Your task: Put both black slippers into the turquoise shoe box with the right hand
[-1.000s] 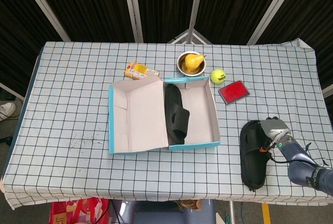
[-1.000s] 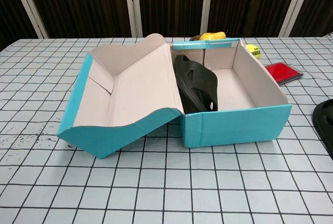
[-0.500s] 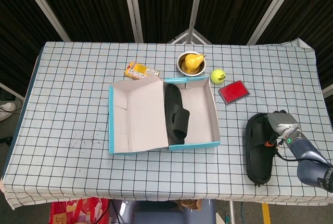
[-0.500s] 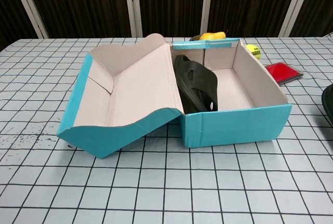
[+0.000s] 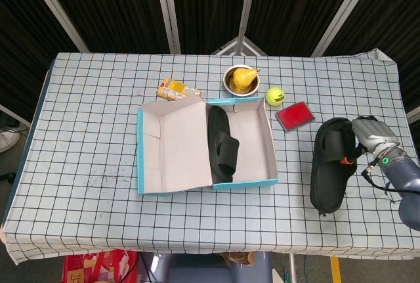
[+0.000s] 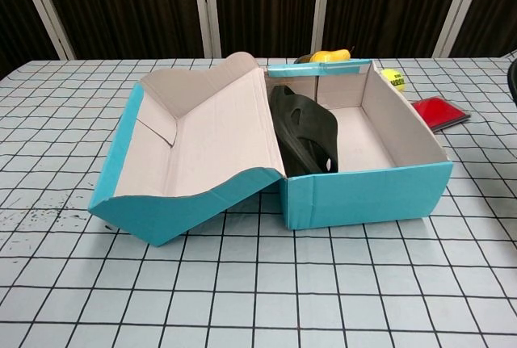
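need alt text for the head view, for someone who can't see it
Seen from above, the right hand holds a black slipper at the right of a checked table. The open turquoise shoe box at the centre holds the other slipper. Behind it sit a bowl with a pear, a tennis ball, a red case and a snack packet.

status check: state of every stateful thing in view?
shoe box: open, lid folded out flat to its left
slipper in box: on edge against the left wall
second slipper: held by right hand, outside the box
bowl: holds a pear
left hand: not in view
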Available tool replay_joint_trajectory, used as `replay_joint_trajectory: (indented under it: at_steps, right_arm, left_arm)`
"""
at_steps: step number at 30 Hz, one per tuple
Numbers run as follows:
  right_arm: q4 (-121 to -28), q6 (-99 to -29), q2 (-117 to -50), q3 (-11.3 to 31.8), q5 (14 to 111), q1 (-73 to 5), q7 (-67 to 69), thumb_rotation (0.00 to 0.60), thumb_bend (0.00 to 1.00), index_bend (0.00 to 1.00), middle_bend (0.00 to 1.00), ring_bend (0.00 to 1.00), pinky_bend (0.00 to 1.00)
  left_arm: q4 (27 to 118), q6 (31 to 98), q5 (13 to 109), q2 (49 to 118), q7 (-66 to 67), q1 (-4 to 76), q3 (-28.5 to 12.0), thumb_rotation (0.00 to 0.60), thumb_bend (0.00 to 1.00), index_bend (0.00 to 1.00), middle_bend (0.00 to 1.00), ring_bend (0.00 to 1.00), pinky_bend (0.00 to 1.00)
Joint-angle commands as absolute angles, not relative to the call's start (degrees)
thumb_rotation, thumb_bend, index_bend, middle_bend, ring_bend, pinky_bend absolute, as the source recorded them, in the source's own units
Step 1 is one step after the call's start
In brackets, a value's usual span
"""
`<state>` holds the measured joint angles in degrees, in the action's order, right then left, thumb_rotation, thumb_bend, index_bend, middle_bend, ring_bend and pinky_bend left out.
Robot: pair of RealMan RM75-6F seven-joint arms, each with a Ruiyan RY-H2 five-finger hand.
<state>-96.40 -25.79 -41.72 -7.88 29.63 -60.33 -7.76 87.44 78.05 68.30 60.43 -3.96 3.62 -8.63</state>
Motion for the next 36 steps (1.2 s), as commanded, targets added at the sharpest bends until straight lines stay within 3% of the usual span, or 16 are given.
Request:
replay_joint_trajectory:
  at_steps: [1, 4, 8, 17, 26, 36]
  right_arm:
    - [-99.1, -23.6, -38.4, -3.1, 32.0, -59.8, -3.2, 0.600, 0.16, 0.44, 0.45, 0.11, 0.00]
    - [-102.0, -22.5, -36.5, 2.5, 33.6, -60.0, 1.4, 0.600, 0.16, 0.44, 0.45, 0.11, 0.00]
    - [-102.2, -22.2, -36.7, 6.8, 36.0, -59.4, 4.7, 0.600, 0.16, 0.44, 0.45, 0.11, 0.00]
    - [-100.5, -27.8, -43.4, 15.3, 44.5, -54.9, 12.7, 0.600, 0.16, 0.47, 0.46, 0.13, 0.00]
    - [-92.9, -34.9, -54.4, 19.1, 55.4, -51.0, 19.2, 0.600, 0.16, 0.48, 0.46, 0.14, 0.00]
    - [-84.4, -40.4, -63.6, 19.6, 66.2, -49.2, 26.3, 0.600, 0.16, 0.51, 0.46, 0.14, 0.00]
  left_arm:
    - [87.4, 78.0, 68.3, 60.3, -4.3, 3.6, -8.6, 0.600, 0.38, 0.05, 0.00, 0.00, 0.07]
    - [87.3, 77.8, 68.7, 60.3, -4.8, 3.6, -8.6, 0.600, 0.38, 0.05, 0.00, 0.00, 0.07]
    - [87.1, 77.9, 69.0, 60.1, -5.4, 3.5, -8.5, 0.600, 0.38, 0.05, 0.00, 0.00, 0.07]
    - [86.5, 77.9, 68.7, 60.0, -6.4, 3.3, -8.7, 0.600, 0.38, 0.05, 0.00, 0.00, 0.07]
    - [86.7, 77.8, 68.2, 60.3, -4.8, 3.5, -8.7, 0.600, 0.38, 0.05, 0.00, 0.00, 0.07]
    - [86.6, 77.3, 66.7, 60.7, -3.1, 3.8, -9.1, 0.600, 0.38, 0.05, 0.00, 0.00, 0.07]
